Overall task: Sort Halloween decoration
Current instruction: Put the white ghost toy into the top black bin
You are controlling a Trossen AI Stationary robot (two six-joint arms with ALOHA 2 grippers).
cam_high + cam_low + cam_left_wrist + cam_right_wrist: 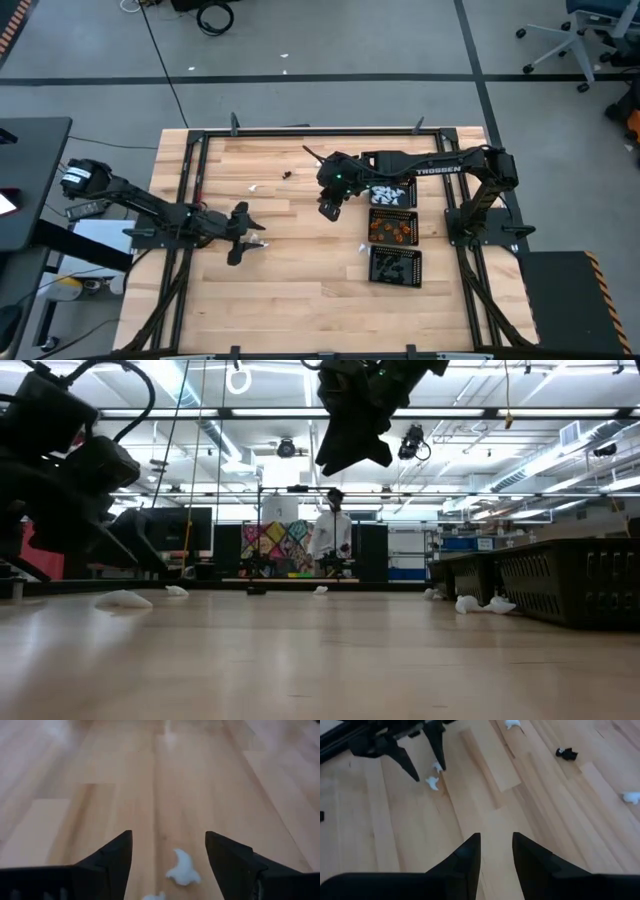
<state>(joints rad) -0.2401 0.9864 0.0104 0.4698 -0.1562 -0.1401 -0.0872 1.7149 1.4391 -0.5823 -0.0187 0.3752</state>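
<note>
Pale wooden table [300, 290], scattered with tiny white trinkets [258, 243] and one black trinket [287, 175]; three black mesh trays [394, 267] near one edge.

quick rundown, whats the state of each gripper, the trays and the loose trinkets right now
left gripper: open, low over a white trinket that lies loose between its fingers
right gripper: raised over mid-table, fingers slightly apart, nothing between them
three mesh trays: in a row, white, orange and black pieces sorted inside
black trinket: loose on the table, unsorted
</note>
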